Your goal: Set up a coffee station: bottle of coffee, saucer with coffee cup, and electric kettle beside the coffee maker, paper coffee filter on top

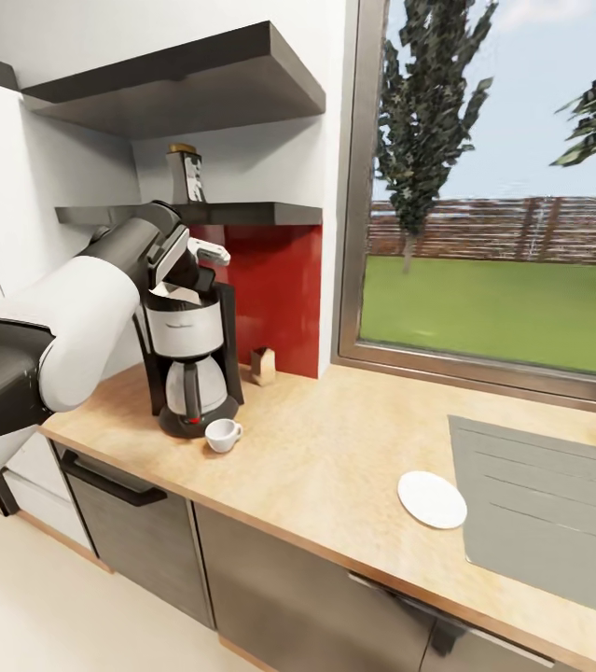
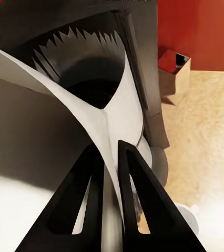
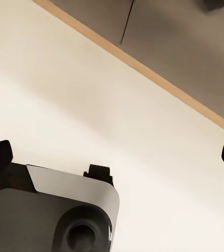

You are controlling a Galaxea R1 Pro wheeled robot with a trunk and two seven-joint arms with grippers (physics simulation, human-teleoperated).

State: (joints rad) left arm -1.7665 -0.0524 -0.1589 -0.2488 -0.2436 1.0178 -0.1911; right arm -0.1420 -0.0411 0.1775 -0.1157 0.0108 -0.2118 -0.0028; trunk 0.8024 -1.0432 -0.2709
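While the left arm reaches over the coffee maker point(image 1: 190, 359), the left gripper point(image 1: 184, 273) sits at the machine's top, black fingers point(image 2: 138, 194) nearly together and clamped on the paper coffee filter point(image 2: 112, 118). Wrist cam: white sheet pinched between the two fingers, its pointed edge spread above the open filter basket w/ zigzag rim. Head cam: a bit of white paper shows under the gripper at the top of the machine.

Coffee maker stands upright on the kitchen countertop point(image 1: 335, 448), left end, against the red backsplash point(image 1: 274, 289). Coffee cup point(image 1: 222, 434) on the counter just in front of the machine's base, upright, handle to the right; not on the saucer. Saucer point(image 1: 432, 498) lies flat near the counter's front edge, well apart from cup, just beside the sink point(image 1: 549, 513). Small tan box point(image 1: 262, 365) near the machine's right side, by the backsplash.

Bottle of coffee point(image 1: 185, 174) upright on the kitchen shelf point(image 1: 242, 214), above the machine. A second shelf point(image 1: 186, 89) hangs higher. Window point(image 1: 498, 187) to the right, lawn and trees outside.

Right gripper point(image 3: 114, 157): fingertips at opposite edges of its wrist cam, wide apart, holding nothing; below it pale floor point(image 3: 117, 105), a cabinet base and part of the robot's body.
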